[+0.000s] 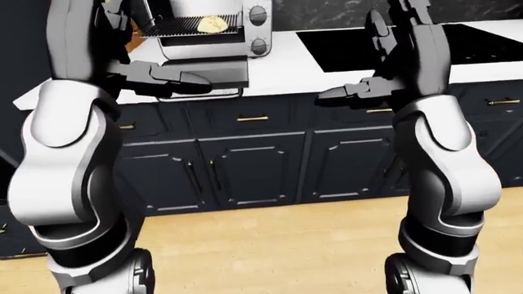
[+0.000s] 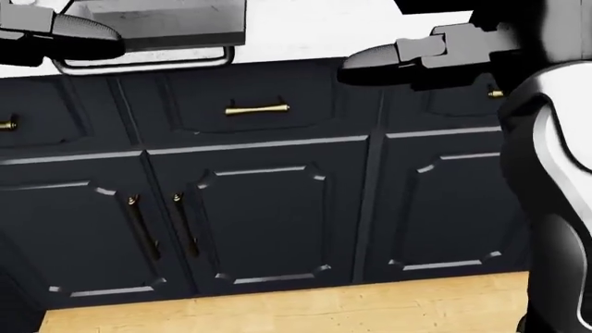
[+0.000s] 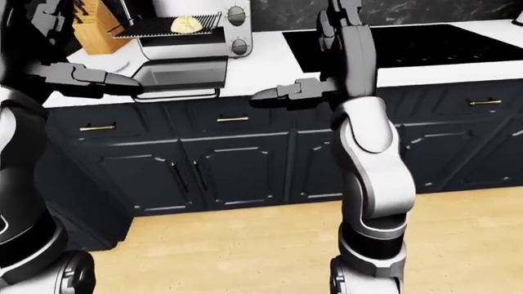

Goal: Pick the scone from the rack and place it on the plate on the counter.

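Observation:
The pale scone [image 1: 213, 24] lies on the dark wire rack [image 1: 184, 27] inside an open silver toaster oven [image 1: 260, 30] at the top of the left-eye view. Its door [image 1: 214, 70] hangs down open over the counter edge. My left hand [image 1: 194, 80] is open and empty, held level at the left side of the door. My right hand [image 1: 327, 94] is open and empty, at the counter edge to the right of the oven. No plate shows in any view.
A white counter [image 1: 286, 67] runs over dark cabinets [image 1: 245, 159] with brass handles. A black cooktop [image 1: 360, 43] is set in it to the right of the oven. A wooden knife block [image 3: 96, 30] stands left of the oven. The floor [image 1: 270, 245] is light wood.

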